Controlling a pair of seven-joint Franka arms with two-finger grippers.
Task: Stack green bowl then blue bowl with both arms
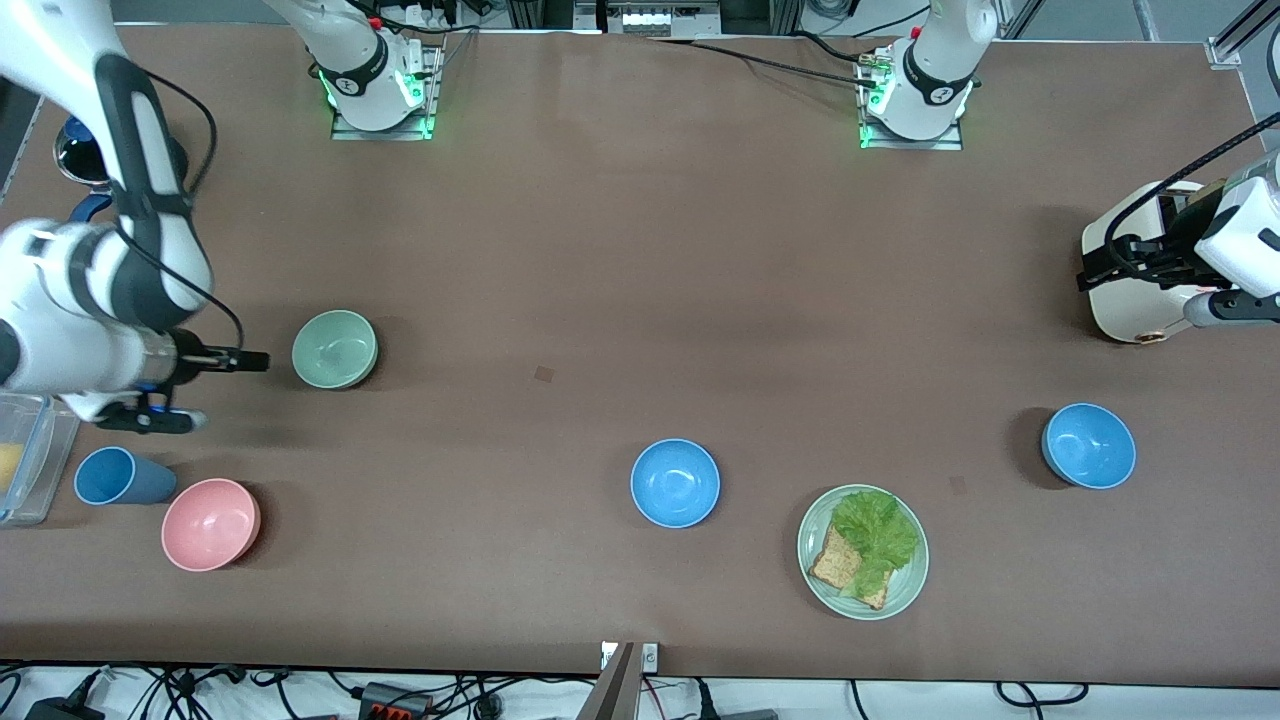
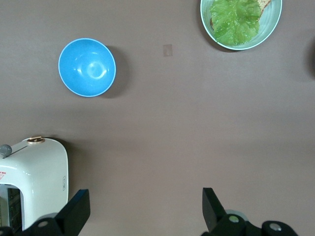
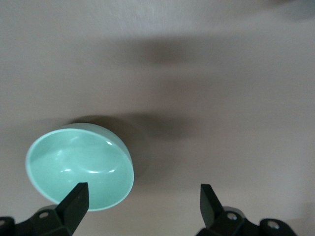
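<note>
The green bowl (image 1: 335, 348) stands upright toward the right arm's end of the table. My right gripper (image 1: 215, 390) is open and empty, well above the table, off to the side of the bowl. In the right wrist view the green bowl (image 3: 81, 167) lies by one finger (image 3: 76, 199) of the right gripper (image 3: 142, 201), not between the two. One blue bowl (image 1: 675, 483) stands mid-table, another (image 1: 1089, 445) toward the left arm's end. My left gripper (image 1: 1100, 265) is open and empty, up over the white toaster (image 1: 1140, 300). The left wrist view shows the left gripper (image 2: 142, 211) and the second blue bowl (image 2: 87, 67).
A pale-green plate (image 1: 905, 590) with lettuce and bread sits near the front camera, between the blue bowls; it also shows in the left wrist view (image 2: 269, 23). A pink bowl (image 1: 210, 524), a dark-blue cup (image 1: 115, 476) and a clear container (image 1: 25, 455) stand at the right arm's end.
</note>
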